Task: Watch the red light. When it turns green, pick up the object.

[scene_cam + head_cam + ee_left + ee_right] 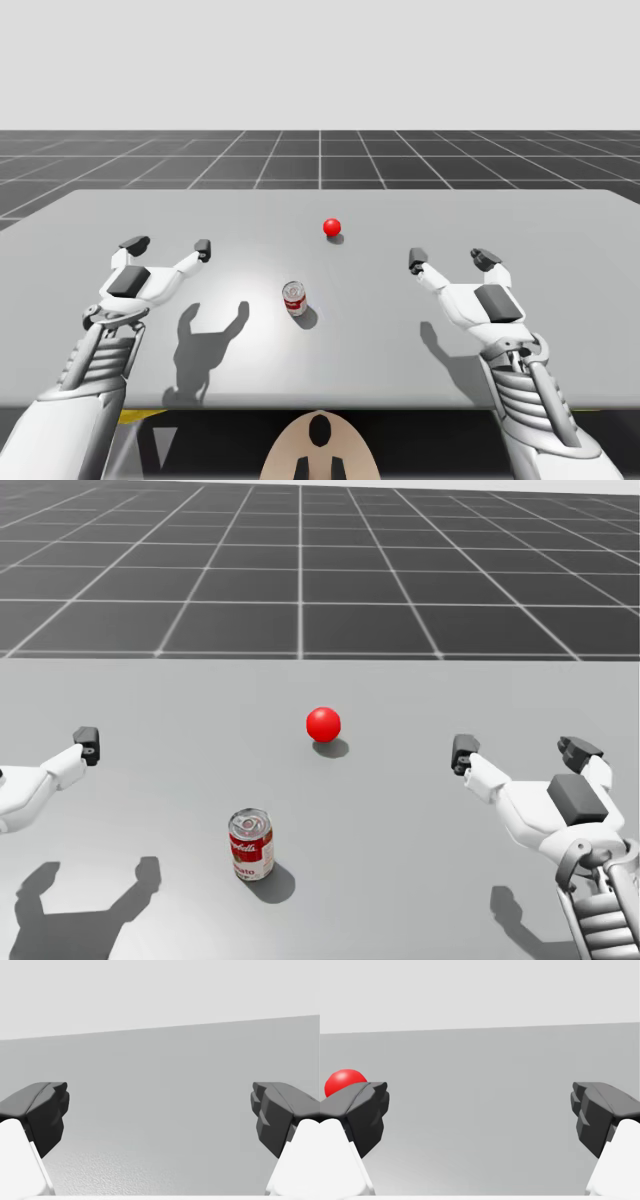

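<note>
Left gripper is hanging above the grey table with its two dark-tipped fingers spread wide and gripping nothing. It is sitting well to my left of the red light and a little nearer to me than it. Right gripper is mirroring that pose to my right of the red light, also a little nearer to me than it, with its fingers likewise parted and released. The red light, a small glossy ball, is glowing red and resting on the table, casting a small shadow beside itself. A red and white can with a silver top is standing upright on the table, nearer to me than the red light and slightly to my left of it, well apart from it and from both grippers. In the right wrist view the red light is peeking out just beyond one fingertip, ahead of that gripper and off to one side, while bare table is lying between the fingers. In the left wrist view the fingers are framing bare table. Beyond the red light, past the table's far edge, a dark floor ruled with pale grid lines is stretching away.
</note>
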`<state>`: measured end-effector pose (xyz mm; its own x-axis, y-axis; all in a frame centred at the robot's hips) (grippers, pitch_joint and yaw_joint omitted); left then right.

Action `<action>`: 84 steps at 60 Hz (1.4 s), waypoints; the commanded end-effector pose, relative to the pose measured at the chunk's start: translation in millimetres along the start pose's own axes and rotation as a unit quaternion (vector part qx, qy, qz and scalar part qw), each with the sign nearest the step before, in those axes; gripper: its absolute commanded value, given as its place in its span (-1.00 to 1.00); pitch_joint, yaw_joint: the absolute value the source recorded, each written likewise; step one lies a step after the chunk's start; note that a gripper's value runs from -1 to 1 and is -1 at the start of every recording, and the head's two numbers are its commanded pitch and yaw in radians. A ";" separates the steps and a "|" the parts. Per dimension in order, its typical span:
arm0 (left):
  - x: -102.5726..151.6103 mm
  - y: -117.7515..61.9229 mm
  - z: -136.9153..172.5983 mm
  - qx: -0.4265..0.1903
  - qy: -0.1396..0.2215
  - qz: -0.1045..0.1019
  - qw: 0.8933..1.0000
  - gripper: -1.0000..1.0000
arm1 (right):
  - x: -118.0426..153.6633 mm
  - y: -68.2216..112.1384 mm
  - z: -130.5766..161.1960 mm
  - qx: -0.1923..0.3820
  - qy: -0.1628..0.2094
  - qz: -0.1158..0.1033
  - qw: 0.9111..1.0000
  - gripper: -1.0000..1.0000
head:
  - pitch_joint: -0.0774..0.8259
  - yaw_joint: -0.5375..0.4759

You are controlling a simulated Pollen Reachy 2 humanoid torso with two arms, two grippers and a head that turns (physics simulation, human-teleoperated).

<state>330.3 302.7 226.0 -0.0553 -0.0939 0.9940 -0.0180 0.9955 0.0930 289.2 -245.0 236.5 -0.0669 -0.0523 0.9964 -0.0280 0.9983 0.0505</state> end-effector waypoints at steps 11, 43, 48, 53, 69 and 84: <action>-0.1 0.1 0.0 0.000 0.000 0.000 1.000 -1.00 | -1.4 2.3 0.7 0.002 0.000 -0.004 1.000 -1.00 | 0.12 -0.02; 0.0 0.2 -0.4 0.000 0.000 0.000 1.000 -1.00 | -1.3 1.8 0.4 0.003 0.000 -0.003 1.000 -1.00 | 0.13 -0.03; 0.1 0.2 -0.3 0.000 0.000 0.000 1.000 -1.00 | -1.2 1.8 0.4 0.003 0.000 -0.003 1.000 -1.00 | 0.13 -0.03; 0.0 -0.1 -0.1 0.000 0.000 0.000 1.000 -1.00 | -1.3 1.8 0.5 0.003 0.000 -0.003 1.000 -1.00 | 0.13 -0.03; 0.2 0.2 0.0 -0.001 -0.001 -0.001 1.000 -1.00 | -1.2 1.8 0.6 0.003 0.000 -0.002 1.000 -1.00 | 0.13 -0.03; 0.6 0.0 0.4 -0.002 -0.002 -0.001 1.000 -1.00 | -1.1 1.9 0.8 0.003 0.000 -0.002 1.000 -1.00 | 0.13 -0.02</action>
<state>330.1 302.7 226.5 -0.0587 -0.0957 0.9937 -0.0160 0.9954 0.0949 288.8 -244.9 236.4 -0.0694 -0.0463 0.9965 -0.0338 0.9985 0.0440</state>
